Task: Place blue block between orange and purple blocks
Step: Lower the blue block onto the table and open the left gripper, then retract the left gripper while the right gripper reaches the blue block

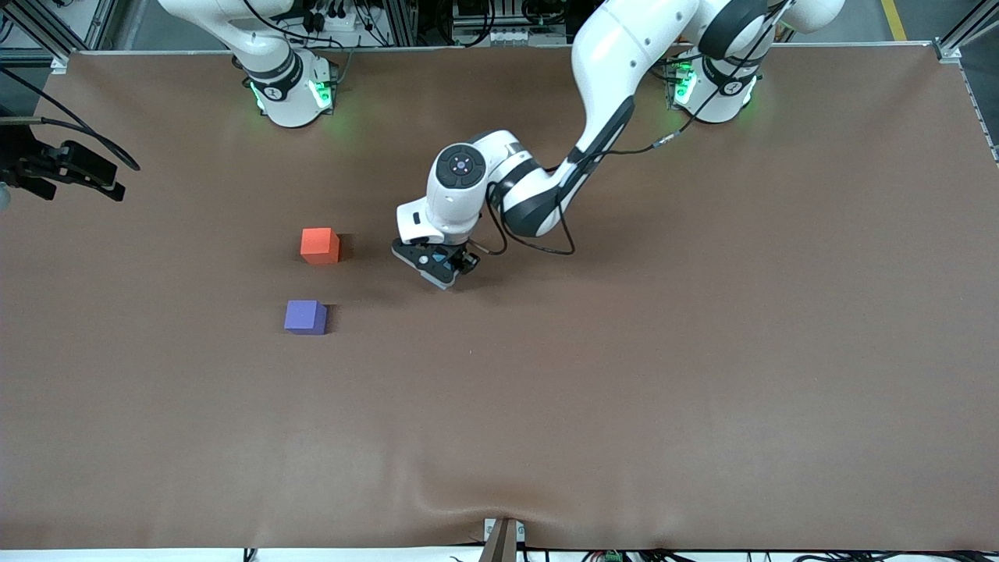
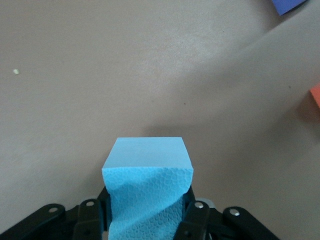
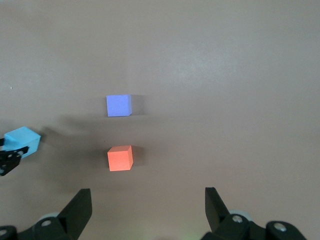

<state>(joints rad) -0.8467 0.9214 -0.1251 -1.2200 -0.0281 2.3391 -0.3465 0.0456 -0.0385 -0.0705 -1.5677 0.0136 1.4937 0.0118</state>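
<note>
My left gripper point(image 1: 439, 269) is shut on the light blue block point(image 2: 147, 165) and squeezes its foam sides between the fingers. It hangs low over bare table beside the orange block point(image 1: 319, 245), toward the left arm's end. In the front view the hand hides the blue block. The purple block point(image 1: 305, 317) sits nearer the front camera than the orange one, with a gap between them. The right wrist view shows the purple block point(image 3: 118, 105), the orange block point(image 3: 120, 158) and the held blue block point(image 3: 22, 140). My right gripper point(image 3: 146, 196) is open, high over the table, holding nothing.
A brown mat point(image 1: 624, 375) covers the table and has a wrinkle near its front edge point(image 1: 437, 499). My black right gripper point(image 1: 70, 168) juts in at the right arm's end. The arm bases point(image 1: 293, 94) point(image 1: 714, 90) stand along the back edge.
</note>
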